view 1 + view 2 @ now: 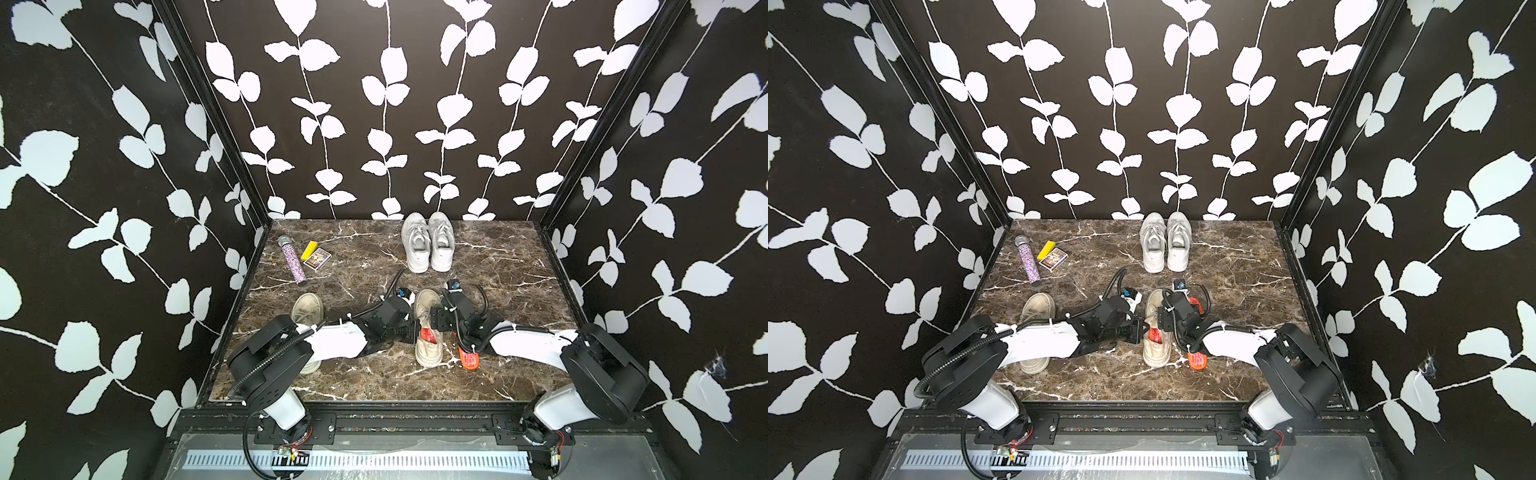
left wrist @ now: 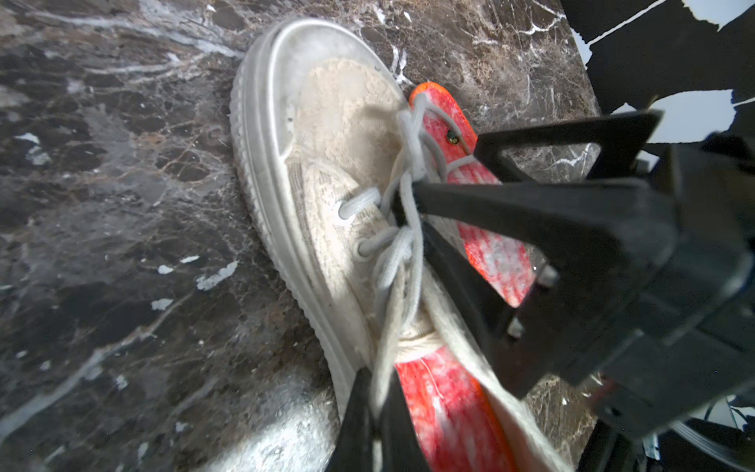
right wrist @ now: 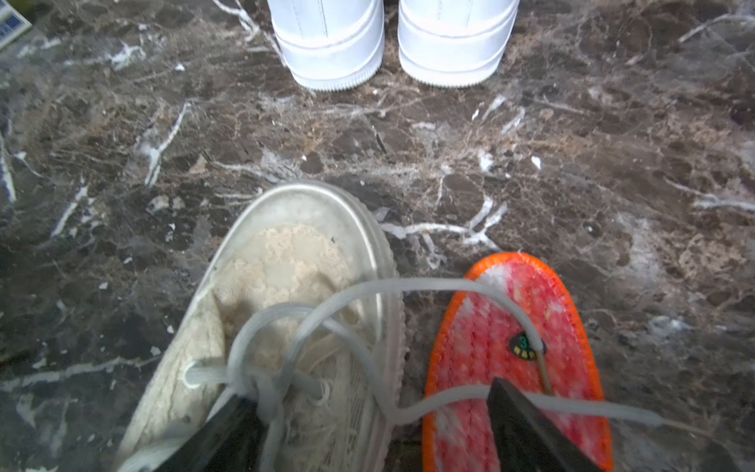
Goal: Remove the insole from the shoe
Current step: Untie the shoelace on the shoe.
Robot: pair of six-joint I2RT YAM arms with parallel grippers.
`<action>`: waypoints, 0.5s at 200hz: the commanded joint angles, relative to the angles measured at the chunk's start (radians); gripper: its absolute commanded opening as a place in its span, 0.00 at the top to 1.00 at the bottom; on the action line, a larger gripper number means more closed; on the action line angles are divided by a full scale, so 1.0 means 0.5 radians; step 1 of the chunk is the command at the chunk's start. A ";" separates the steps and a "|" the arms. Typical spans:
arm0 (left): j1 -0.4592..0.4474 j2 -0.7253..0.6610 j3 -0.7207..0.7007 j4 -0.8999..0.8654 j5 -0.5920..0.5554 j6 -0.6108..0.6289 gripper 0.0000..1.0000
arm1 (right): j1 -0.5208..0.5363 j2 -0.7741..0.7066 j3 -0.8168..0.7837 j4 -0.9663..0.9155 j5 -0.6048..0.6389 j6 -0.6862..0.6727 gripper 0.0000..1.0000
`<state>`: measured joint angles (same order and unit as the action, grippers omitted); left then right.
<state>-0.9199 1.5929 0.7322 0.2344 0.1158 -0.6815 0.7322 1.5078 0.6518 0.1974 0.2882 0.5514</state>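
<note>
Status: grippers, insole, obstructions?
Left gripper, jaws shut at shoe; right gripper, jaws open. Loose insole beside shoe; second insole inside it. Lace draped over loose insole.

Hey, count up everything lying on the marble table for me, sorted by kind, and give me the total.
White sneakers: 2
Beige canvas shoes: 2
Red insoles: 2
Glitter microphone: 1
Yellow block: 1
Card box: 1
Total: 9
</note>
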 commanded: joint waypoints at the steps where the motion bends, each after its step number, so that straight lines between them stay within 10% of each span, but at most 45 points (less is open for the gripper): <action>1: -0.019 -0.086 0.033 0.168 0.072 -0.011 1.00 | 0.007 0.065 0.051 0.353 0.056 0.054 0.13; 100: -0.029 -0.132 -0.004 0.186 0.078 0.010 1.00 | -0.104 0.171 0.355 0.301 0.011 0.112 0.05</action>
<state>-0.9226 1.5902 0.7322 0.2523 0.1303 -0.6834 0.7120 1.5677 0.7544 0.3386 0.2882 0.5846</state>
